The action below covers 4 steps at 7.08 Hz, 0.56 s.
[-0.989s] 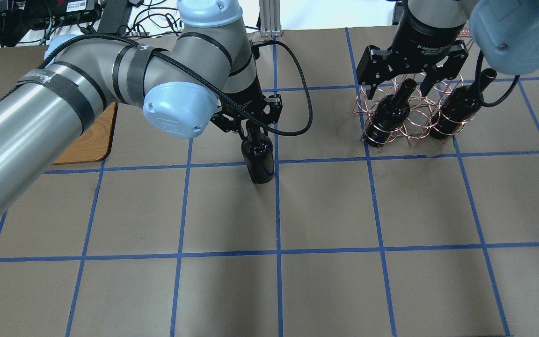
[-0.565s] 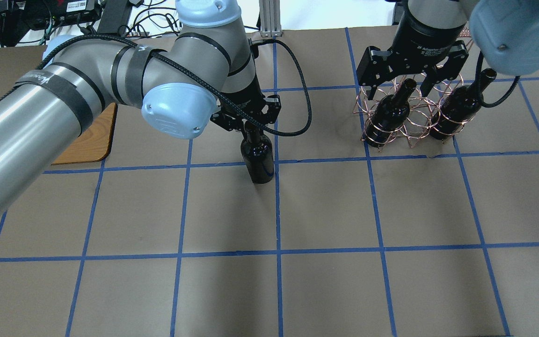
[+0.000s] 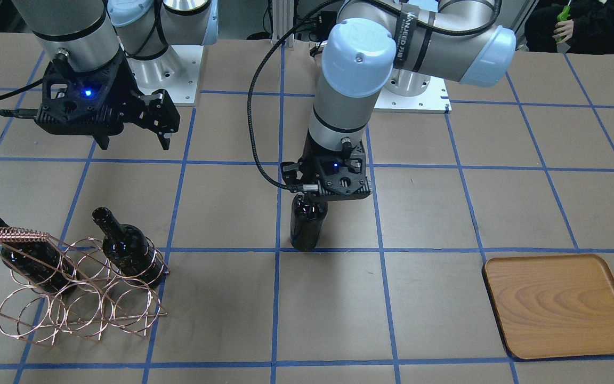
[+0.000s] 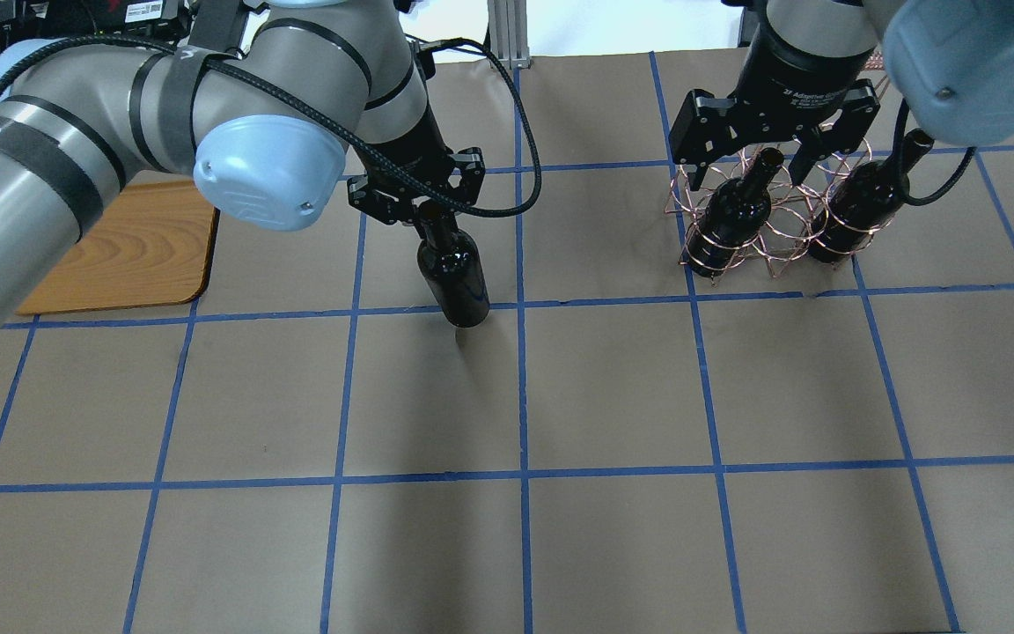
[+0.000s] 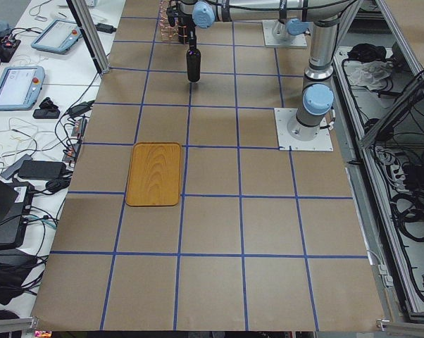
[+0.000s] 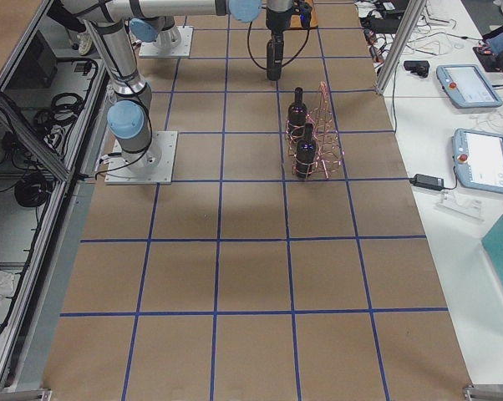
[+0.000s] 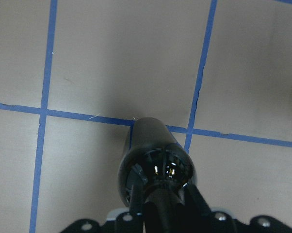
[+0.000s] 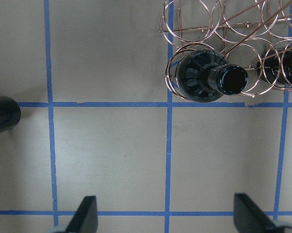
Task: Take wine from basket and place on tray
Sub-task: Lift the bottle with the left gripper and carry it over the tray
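Observation:
My left gripper (image 4: 423, 207) is shut on the neck of a near-black wine bottle (image 4: 454, 282). It holds the bottle upright and slightly tilted, low over the table's middle (image 3: 307, 229); the left wrist view shows the bottle (image 7: 153, 160) right under the fingers. The wooden tray (image 4: 120, 255) (image 3: 557, 304) lies to the left, apart from the bottle. The copper wire basket (image 4: 740, 255) stands at the right with two more bottles (image 4: 736, 211) (image 4: 859, 207) in it. My right gripper (image 4: 745, 167) is open and empty above the basket (image 3: 78, 298).
The brown table (image 4: 613, 396) has blue tape grid lines. The arm bases (image 3: 413, 90) are bolted at the robot's side. Tablets and cables (image 5: 36, 84) lie on a side bench beyond the table's edge.
My left gripper has carried the bottle to the left, toward the tray. The right gripper and the basket have not moved.

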Tool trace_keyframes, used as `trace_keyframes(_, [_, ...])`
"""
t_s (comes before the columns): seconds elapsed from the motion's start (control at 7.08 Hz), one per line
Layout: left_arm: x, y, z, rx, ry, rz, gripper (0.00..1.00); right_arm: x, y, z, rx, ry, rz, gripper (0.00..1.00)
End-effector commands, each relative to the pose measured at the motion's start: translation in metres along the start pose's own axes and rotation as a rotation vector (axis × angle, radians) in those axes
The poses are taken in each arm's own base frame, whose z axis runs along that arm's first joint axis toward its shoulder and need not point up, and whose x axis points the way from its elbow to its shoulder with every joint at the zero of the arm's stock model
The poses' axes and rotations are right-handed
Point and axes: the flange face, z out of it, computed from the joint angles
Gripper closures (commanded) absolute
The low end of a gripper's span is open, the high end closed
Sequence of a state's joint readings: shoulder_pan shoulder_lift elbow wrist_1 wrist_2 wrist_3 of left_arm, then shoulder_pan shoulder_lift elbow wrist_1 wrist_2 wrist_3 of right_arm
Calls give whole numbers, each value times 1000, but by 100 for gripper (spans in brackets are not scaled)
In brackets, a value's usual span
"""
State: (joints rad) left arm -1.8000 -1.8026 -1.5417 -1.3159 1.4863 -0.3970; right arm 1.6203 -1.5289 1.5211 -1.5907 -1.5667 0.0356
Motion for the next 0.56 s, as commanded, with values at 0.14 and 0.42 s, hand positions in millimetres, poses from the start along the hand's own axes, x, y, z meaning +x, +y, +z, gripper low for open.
trace_keyframes(0.14, [-100, -55, -24, -26, -16, 53, 93, 1, -1, 1, -1, 4, 0, 0])
trace_keyframes(0.42, [-242, -100, -38, -73, -53, 118, 93, 2, -1, 1, -1, 6, 0, 0])
